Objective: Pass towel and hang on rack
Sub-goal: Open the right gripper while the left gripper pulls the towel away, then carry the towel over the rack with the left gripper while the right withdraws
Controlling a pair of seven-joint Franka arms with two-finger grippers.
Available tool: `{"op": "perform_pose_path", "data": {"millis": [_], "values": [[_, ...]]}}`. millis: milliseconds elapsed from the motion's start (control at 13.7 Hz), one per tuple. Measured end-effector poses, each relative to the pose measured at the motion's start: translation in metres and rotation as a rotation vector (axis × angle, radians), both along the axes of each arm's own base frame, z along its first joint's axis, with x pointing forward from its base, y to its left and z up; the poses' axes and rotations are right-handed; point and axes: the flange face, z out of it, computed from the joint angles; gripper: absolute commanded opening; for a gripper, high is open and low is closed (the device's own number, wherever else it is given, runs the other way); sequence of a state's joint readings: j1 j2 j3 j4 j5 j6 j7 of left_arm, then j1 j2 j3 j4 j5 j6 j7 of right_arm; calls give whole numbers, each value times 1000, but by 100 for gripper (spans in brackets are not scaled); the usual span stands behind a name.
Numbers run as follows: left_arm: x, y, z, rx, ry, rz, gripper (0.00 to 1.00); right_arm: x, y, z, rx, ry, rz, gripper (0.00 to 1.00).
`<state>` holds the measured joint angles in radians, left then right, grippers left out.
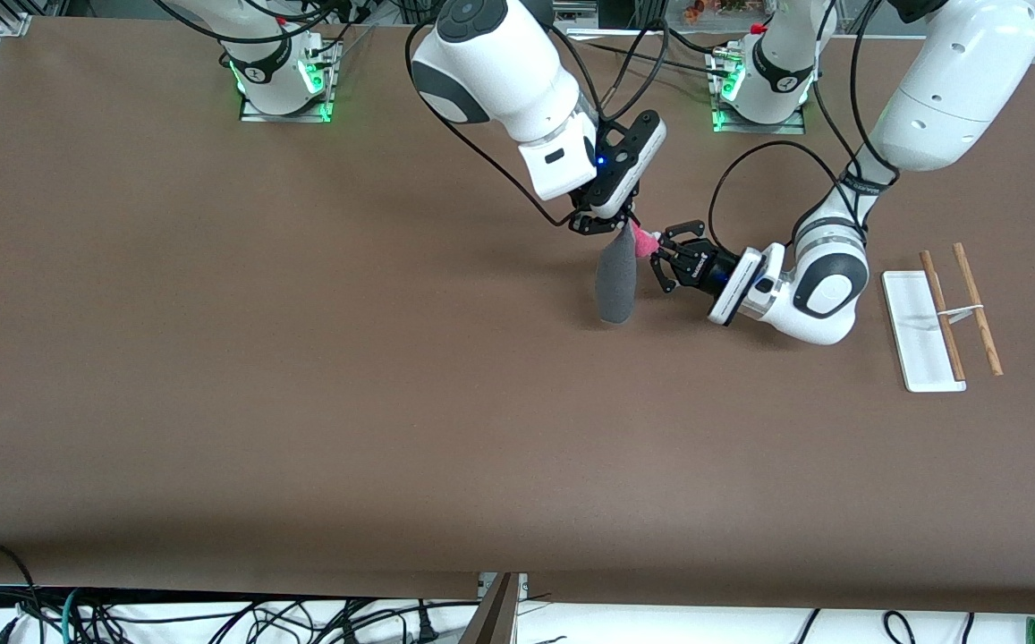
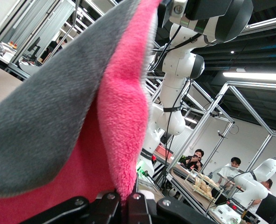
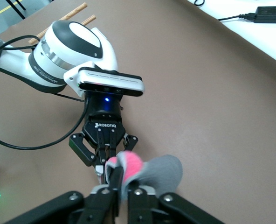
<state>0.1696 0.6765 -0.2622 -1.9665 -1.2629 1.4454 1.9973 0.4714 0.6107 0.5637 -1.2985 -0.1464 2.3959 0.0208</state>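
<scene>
Towel [image 1: 615, 284] hangs over mid-table from the right gripper [image 1: 604, 224], clamped on its top edge, with the left gripper [image 1: 663, 259] at its 3 o'clock closed on the pink corner, and the rack [image 1: 937, 315] lying farther toward 3 o'clock on the table [image 1: 302, 358].

My black two-finger left gripper [image 2: 127, 204] pinches the soft cloth towel [image 2: 77, 116], fluffy pink-red on one face, dark grey on the other, which rises above my closed fingers [image 2: 105, 205].
</scene>
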Motion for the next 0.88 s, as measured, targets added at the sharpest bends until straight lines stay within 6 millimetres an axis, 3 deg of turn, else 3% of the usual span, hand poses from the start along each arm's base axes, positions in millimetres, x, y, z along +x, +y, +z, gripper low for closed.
{"op": "perform_pose_path", "data": {"millis": [292,511,657,876], "values": [[5,10,5,-15,-3,10,0,14,-11,5,3,-6,-30,100],[20,27,17,25,-6,3,0,40,-43,6,-68,21,-75,100],[46,67,47,129,-19,-26,0,61,-76,9,-138,51,-120,100],[91,152,125,347,-75,-93,0,102,-154,24,-249,103,-241,100]]}}
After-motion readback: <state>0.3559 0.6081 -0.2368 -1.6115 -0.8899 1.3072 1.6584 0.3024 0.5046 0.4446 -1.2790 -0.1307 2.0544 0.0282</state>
